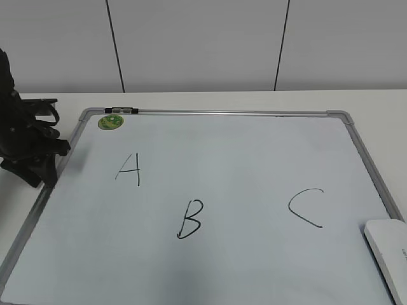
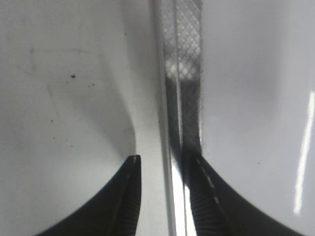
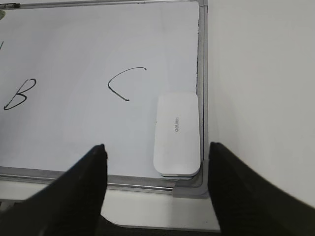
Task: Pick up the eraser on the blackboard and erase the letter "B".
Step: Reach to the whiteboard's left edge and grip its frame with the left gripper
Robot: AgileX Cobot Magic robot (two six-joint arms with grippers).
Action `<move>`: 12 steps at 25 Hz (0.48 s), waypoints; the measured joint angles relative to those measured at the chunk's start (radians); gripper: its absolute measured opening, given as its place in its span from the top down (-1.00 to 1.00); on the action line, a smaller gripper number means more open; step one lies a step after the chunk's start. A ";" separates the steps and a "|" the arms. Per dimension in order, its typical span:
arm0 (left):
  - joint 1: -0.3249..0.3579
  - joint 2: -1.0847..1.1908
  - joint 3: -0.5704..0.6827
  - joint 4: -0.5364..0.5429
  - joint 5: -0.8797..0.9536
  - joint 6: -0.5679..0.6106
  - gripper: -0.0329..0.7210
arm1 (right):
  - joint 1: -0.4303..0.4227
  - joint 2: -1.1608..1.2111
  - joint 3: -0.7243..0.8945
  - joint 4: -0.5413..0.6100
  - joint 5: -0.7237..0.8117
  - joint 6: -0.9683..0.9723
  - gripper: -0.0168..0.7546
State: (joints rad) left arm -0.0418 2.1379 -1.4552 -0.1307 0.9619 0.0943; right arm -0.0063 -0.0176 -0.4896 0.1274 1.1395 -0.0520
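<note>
Leftmost, black left gripper [image 2: 162,162] parked over the grey metal frame edge of the large pale bluish-white blackboard [image 1: 254,165], jaws narrowly parted, holding nothing. Then hand-drawn black "A" [image 1: 129,169], slanted black letter "B" [image 1: 190,219] low at mid-board, black "C" [image 1: 306,207]. Farther right, flat white rounded plastic eraser [image 3: 177,133] lying against the board's right frame near its corner. Rightmost, right gripper [image 3: 156,150] spread wide, empty, apart from the eraser.
</note>
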 joint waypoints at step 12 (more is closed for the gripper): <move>0.000 0.000 -0.002 -0.030 0.009 0.002 0.83 | 0.000 0.000 0.000 0.000 0.000 0.000 -0.29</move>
State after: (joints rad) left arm -0.0418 2.1378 -1.4575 -0.1610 0.9712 0.0966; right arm -0.0063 -0.0176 -0.4896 0.1274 1.1395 -0.0520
